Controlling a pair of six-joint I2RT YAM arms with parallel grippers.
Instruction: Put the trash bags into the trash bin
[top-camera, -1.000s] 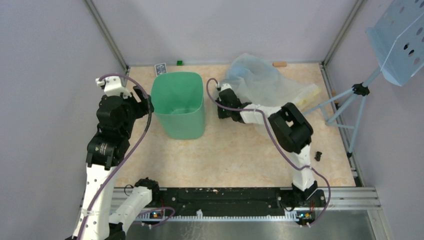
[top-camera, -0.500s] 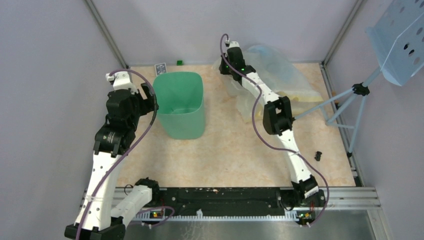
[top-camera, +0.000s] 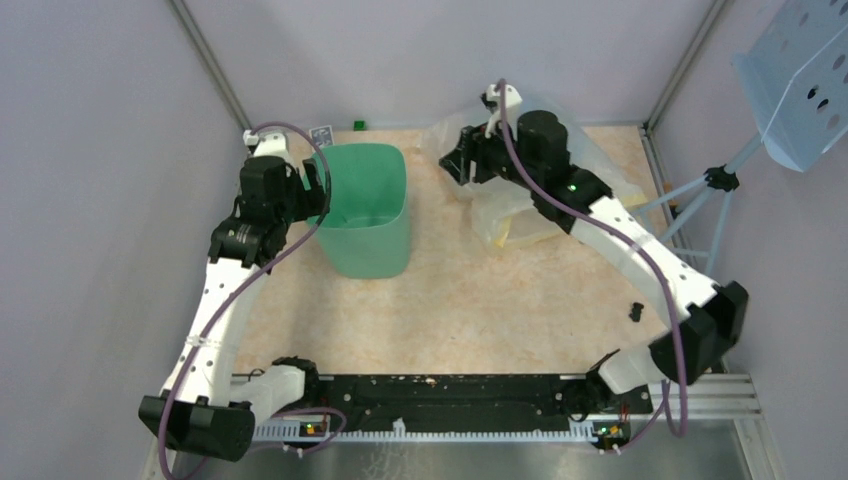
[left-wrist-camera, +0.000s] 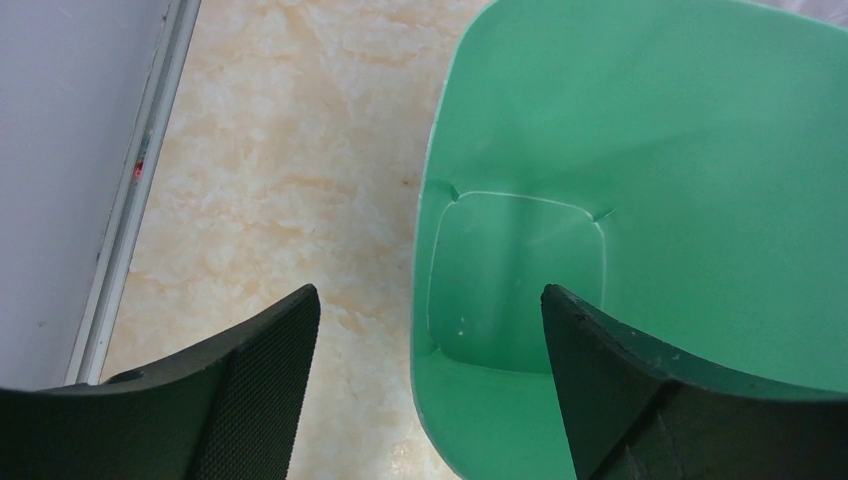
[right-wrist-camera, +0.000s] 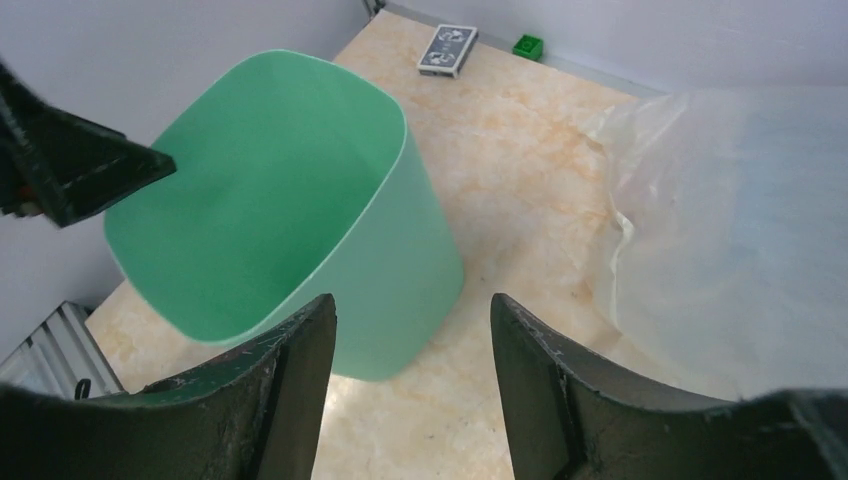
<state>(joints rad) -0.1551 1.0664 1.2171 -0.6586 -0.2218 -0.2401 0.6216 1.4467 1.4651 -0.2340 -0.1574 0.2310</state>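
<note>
Both hands wide and empty: bin open, clear bag in plain sight.

Your left hand (left-wrist-camera: 428, 300) stands wide across the left rim of the green bin (top-camera: 365, 235), one finger outside over the worktop (top-camera: 470, 310), the other over the bare inside. Your right hand (right-wrist-camera: 411, 310), fingers apart with nothing between them, hangs high beside the clear bag (right-wrist-camera: 730, 220). The bin stands upright and holds nothing, and the clear bag lies on the worktop to the right of it. The black bag shows in no view, so you cannot tell where it lies. One risk from here: a sideways pull on the rim could tip or slide the bin, which looks light.
</note>
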